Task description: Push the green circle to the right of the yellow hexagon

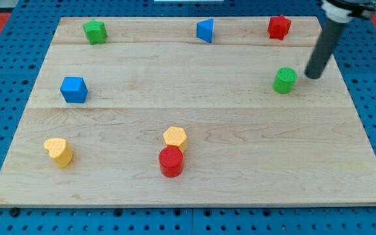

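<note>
The green circle (pixel 284 80) sits at the view's right on the wooden board (pixel 240 130). The yellow hexagon (pixel 175 138) lies low in the middle, touching the red circle (pixel 171 161) just below it. My tip (pixel 313 76) is down on the board just to the right of the green circle, a small gap apart from it. The dark rod slants up to the view's top right corner.
A green star (pixel 94 31) is at the top left, a blue triangular block (pixel 205 31) at the top middle, a red star (pixel 279 27) at the top right. A blue cube (pixel 74 89) is at the left, a yellow heart (pixel 59 151) at the bottom left.
</note>
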Robot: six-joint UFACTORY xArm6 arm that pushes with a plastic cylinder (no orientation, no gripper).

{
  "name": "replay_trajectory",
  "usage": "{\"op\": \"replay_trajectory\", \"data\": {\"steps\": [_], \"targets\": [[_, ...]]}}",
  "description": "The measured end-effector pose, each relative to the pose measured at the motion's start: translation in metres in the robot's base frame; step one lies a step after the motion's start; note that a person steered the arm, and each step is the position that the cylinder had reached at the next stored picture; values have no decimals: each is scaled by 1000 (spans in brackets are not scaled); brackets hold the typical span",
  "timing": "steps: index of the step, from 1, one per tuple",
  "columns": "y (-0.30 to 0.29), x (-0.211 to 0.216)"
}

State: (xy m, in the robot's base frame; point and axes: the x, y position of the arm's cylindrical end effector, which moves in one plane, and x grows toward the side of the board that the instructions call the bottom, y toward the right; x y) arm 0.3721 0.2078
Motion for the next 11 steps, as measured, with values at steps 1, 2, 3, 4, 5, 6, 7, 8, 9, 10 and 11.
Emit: {"op": "replay_trajectory", "data": {"steps": [1,2,3,4,5,6,7,8,9,10,11], "targets": [[-65,2],[-105,35],[-122,61],[-124,67],[-170,71],[-135,71],[-125,78],[-119,114],[-90,138],[-88,155],[-138,148]]}}
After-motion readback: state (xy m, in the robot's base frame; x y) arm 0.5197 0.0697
